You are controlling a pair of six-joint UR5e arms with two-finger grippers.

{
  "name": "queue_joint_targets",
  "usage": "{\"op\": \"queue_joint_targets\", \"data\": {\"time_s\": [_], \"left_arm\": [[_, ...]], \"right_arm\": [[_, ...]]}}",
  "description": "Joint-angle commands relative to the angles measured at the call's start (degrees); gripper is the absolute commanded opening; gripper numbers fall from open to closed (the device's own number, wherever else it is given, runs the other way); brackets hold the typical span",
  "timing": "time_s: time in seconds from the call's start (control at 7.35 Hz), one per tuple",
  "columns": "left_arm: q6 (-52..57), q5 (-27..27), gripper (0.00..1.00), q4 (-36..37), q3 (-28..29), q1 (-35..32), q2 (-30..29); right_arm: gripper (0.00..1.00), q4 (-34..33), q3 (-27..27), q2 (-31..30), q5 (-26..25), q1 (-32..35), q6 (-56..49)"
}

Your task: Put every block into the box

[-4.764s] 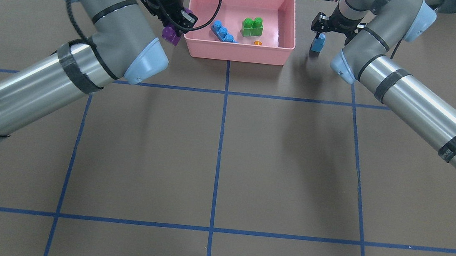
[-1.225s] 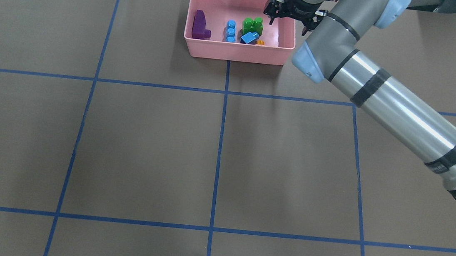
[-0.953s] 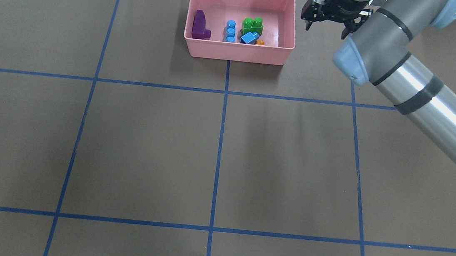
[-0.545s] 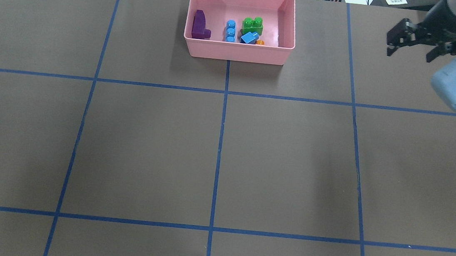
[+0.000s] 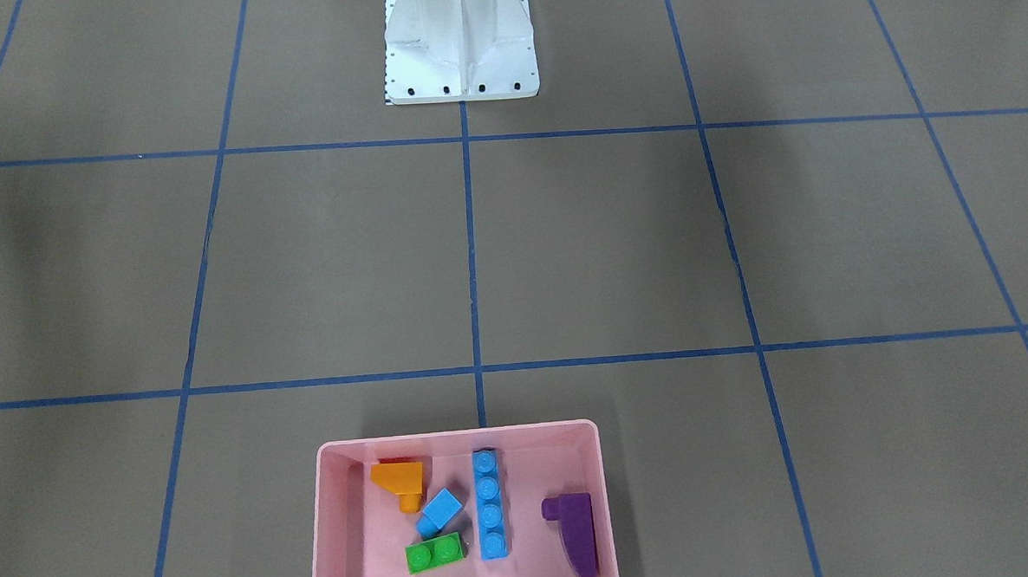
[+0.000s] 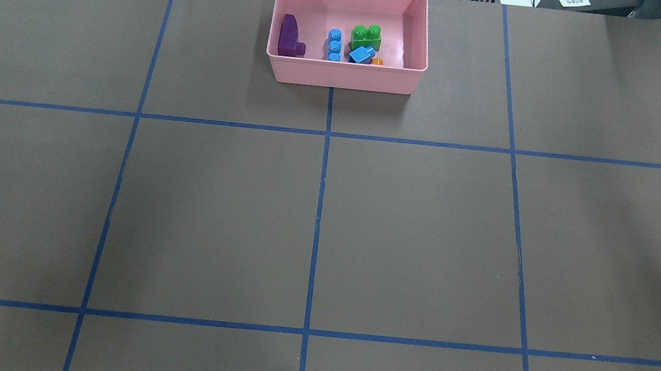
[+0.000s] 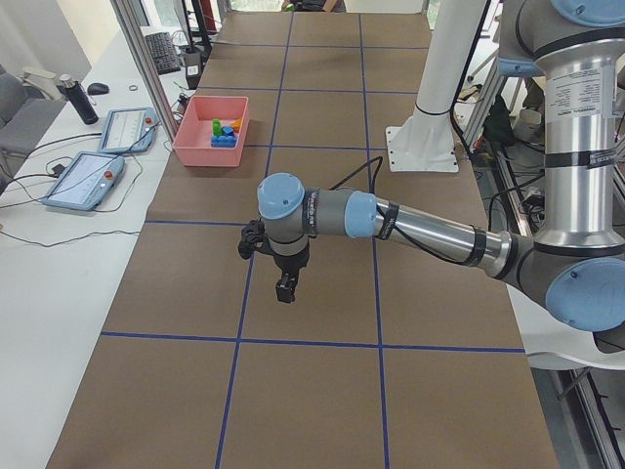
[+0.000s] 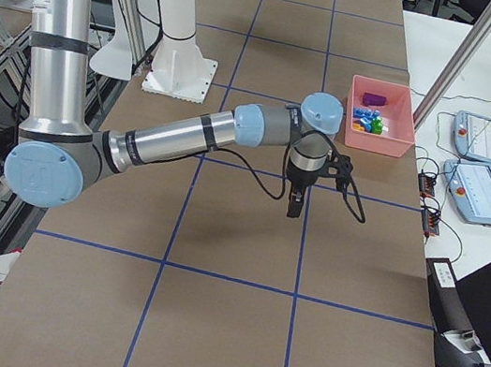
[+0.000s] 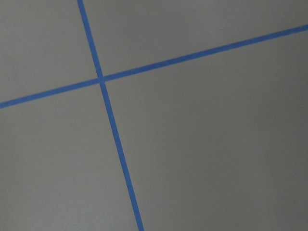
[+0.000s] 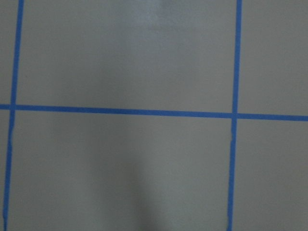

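Note:
The pale pink box (image 6: 345, 78) stands at the table's far edge, near in the front-facing view (image 5: 320, 522). All five blocks lie in it: purple sloped (image 5: 577, 530), long blue (image 5: 489, 504), tiny blue (image 5: 440, 511), green (image 5: 434, 553), orange (image 5: 398, 480). In the overhead view the purple (image 6: 289, 39), long blue (image 6: 334, 44), green (image 6: 366, 37) and tiny blue (image 6: 361, 54) show. My left gripper (image 7: 283, 288) and right gripper (image 8: 295, 202) hang over bare table away from the box. They show only in the side views, so I cannot tell if they are open.
The white robot base (image 5: 460, 57) stands at the table's near-robot edge. Blue tape lines grid the brown table. Tablets (image 7: 122, 132) lie on a white side table beyond the box. Both wrist views show only table and tape.
The purple and tiny blue blocks went from the grippers into the box. The left arm left the overhead view first, then the right arm drew back to the right and out of it.

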Motion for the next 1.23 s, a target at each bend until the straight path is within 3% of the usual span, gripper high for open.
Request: {"op": "queue_joint_targets", "data": {"time_s": [0.0, 0.54, 0.82, 1.09], "left_arm": [[0.03, 0.31, 1.0, -0.07, 0.65, 0.05, 0.14], [-0.14, -0.22, 1.0, -0.33, 3.1, 0.14, -0.74], [-0.14, -0.22, 1.0, -3.21, 6.0, 0.23, -0.83], [-0.31, -0.22, 1.0, -8.93, 9.88, 0.23, -0.57]], "right_arm": [[1.0, -2.4, -0.07, -4.27, 0.13, 2.61, -8.74], [1.0, -4.45, -1.11, -4.64, 0.39, 2.88, -10.97], [1.0, -4.27, -2.96, -3.68, 3.72, 2.7, -10.54], [1.0, -4.18, -3.31, -3.76, 3.39, 2.7, -10.18]]}}
